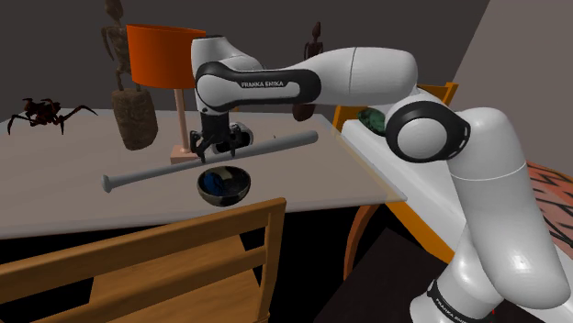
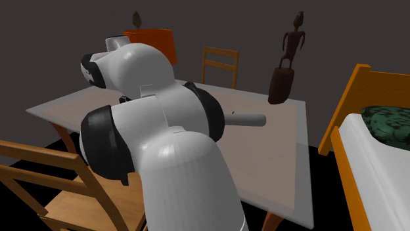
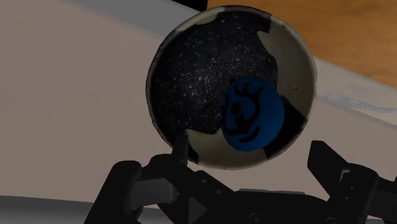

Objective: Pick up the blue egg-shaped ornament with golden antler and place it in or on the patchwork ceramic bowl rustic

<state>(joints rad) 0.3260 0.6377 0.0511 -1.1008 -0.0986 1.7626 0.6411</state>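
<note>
Blue egg-shaped ornament point(image 3: 252, 116) with dark markings lies inside the speckled dark-and-cream patchwork bowl point(image 3: 191, 57), just beyond the black gripper point(image 3: 226, 167), whose jaws stand apart, released, touching nothing.

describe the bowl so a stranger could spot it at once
On the pale table, find the long grey bat lying across it. The bowl sits beside the bat's middle, toward the wooden chair. Unlike its neighbours it is round, dark with cream patches, holding a blue ornament.
</note>
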